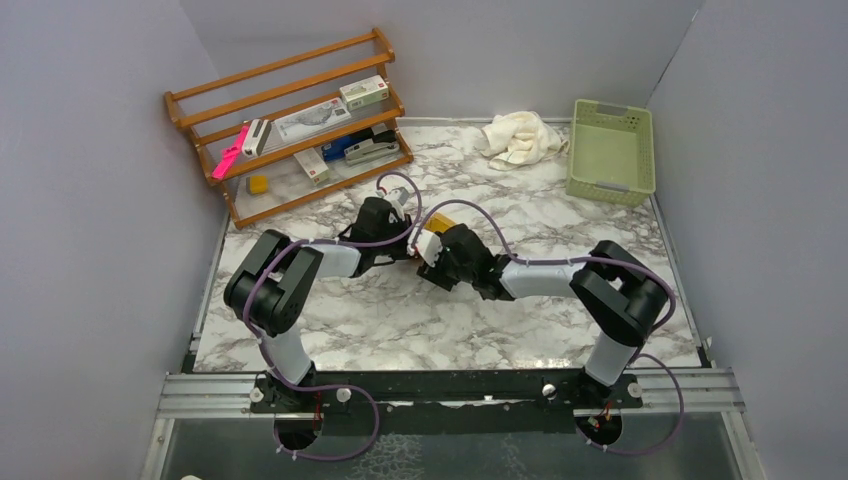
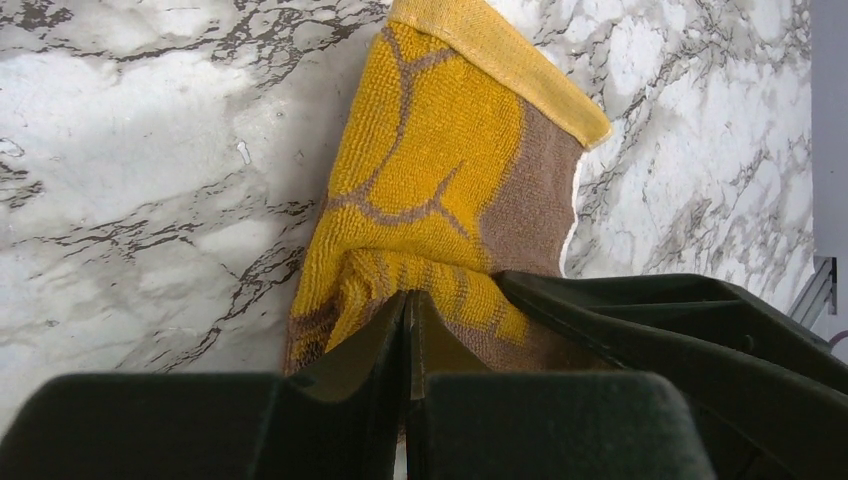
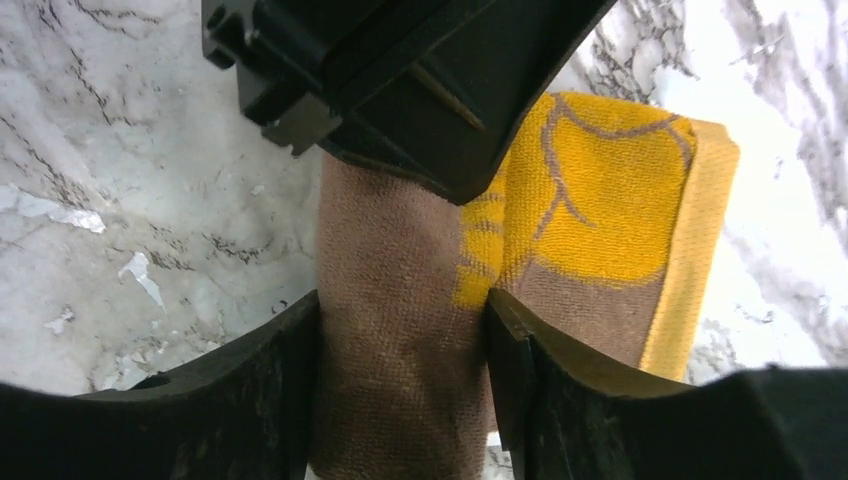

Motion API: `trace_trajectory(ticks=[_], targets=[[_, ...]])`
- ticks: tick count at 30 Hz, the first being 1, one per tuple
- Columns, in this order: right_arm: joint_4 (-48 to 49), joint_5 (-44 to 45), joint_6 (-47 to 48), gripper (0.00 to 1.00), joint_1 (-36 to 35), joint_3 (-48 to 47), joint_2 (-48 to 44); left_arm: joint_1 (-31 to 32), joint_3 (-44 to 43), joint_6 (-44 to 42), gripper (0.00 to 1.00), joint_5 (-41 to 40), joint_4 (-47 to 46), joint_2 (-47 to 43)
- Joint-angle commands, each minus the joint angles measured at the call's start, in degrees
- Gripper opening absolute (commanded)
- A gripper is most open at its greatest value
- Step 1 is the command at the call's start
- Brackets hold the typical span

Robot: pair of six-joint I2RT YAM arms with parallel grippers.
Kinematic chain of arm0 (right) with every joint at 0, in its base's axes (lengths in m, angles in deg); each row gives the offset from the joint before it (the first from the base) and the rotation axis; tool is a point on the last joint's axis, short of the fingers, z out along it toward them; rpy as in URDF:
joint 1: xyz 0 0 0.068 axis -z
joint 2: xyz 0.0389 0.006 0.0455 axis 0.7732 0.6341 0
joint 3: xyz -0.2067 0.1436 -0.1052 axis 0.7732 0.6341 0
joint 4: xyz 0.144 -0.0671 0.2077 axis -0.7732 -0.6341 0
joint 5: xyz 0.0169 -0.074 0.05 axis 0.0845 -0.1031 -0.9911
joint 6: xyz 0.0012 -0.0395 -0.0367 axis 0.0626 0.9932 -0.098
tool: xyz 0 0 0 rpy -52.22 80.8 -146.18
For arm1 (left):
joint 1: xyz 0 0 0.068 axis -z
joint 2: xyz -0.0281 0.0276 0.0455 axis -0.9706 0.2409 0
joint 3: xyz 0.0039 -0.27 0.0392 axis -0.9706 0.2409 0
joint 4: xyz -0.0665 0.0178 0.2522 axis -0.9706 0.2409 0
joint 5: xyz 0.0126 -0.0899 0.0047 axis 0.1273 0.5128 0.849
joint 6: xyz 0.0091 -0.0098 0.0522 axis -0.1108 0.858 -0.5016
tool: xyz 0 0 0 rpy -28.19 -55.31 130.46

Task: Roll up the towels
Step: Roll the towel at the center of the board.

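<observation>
Left wrist view: The left gripper (image 2: 408, 330) had its fingers pressed together, with no gap showing. The near edge of the mustard towel (image 2: 440, 170) was gathered and wrinkled at their tips, so the grip was on that cloth. From there the towel lay away from the gripper across the marble table (image 2: 150, 150). Its yellow face was up, a brown panel ran down one side and a plain yellow hem crossed the far end. A dark finger of the other arm lay across the lower right of the picture.

Right wrist view: The right gripper (image 3: 400, 330) stood astride the towel's brown, folded part. Both inner finger faces were against the fabric, which filled the space between them. The other arm's dark gripper body hung just above the same cloth. The yellow part and its hem lay flat on the marble beside the fold.

Top external view: The pale green basket (image 1: 612, 150) sat at the far right corner. The cream towel (image 1: 520, 138) lay crumpled just left of the basket, whether touching it could not be told. Both grippers met over the mustard towel well apart from the basket, nearer the arm bases and to its left. Most of that towel was hidden beneath them. A wooden rack (image 1: 300, 120) holding small items stood further left of the basket, along the far edge.
</observation>
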Motion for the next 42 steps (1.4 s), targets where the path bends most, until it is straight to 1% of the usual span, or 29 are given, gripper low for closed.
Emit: trace_trajectory(ticks=[1, 6, 7, 9, 12, 13, 17, 21, 24, 28, 31, 37, 40, 42], targets=[[-7.89, 0.94, -4.49, 0.54, -0.30, -3.04, 1.73, 0.29, -0.51, -2.96, 0.07, -3.80, 6.89, -0.04], [-11.75, -5.45, -10.57, 0.42, 0.11, -4.22, 0.52, -0.44, -1.79, -3.95, 0.08, -4.88, 10.02, -2.54], [-12.19, -7.37, -11.88, 0.40, 0.41, -4.44, 0.13, -0.95, -1.91, -3.84, 0.09, -4.71, 10.62, -2.71], [-13.50, -12.04, -14.43, 0.34, 1.54, -5.13, -0.27, -2.41, -2.16, -3.20, 0.15, -3.99, 11.59, -6.82], [-15.48, -21.34, -17.73, 0.25, 3.79, -6.49, -0.44, -5.06, -2.28, -2.03, 0.24, -3.71, 13.17, -12.09], [-15.78, -24.34, -18.80, 0.24, 4.60, -6.81, -0.62, -5.73, -2.32, -1.87, 0.26, -3.71, 13.80, -13.84], [-14.26, -34.66, -23.90, 0.24, 8.40, -6.69, -2.57, -6.39, -1.56, -1.35, 0.31, -3.60, 15.91, -20.71], [-9.76, -47.17, -31.31, 0.24, 14.04, -5.60, -2.97, -6.33, 2.44, 0.70, 0.32, -1.60, 14.45, -26.10], [-5.94, -56.13, -36.97, 0.24, 18.13, -5.04, -0.41, -5.25, 6.19, 1.88, 0.34, -0.60, 11.95, -28.84], [-0.18, -65.70, -43.22, 0.21, 20.67, -4.86, 5.10, -1.01, 8.49, 2.52, 0.34, -2.73, 10.93, -28.45], [4.43, -68.52, -47.57, 0.20, 21.14, -4.08, 8.24, 1.22, 9.43, 4.18, 0.33, -3.62, 8.32, -26.88], [20.27, -70.52, -60.37, 0.19, 23.08, 1.60, 10.99, 2.61, 7.58, 5.32, 0.33, -4.16, 5.56, -22.37], [23.95, -70.73, -63.09, 0.21, 23.41, 3.12, 11.92, 2.81, 6.51, 4.98, 0.33, -4.06, 4.79, -19.27], [24.49, -70.42, -63.67, 0.21, 23.39, 3.65, 12.14, 2.96, 6.44, 5.22, 0.32, -3.86, 4.02, -17.30]])
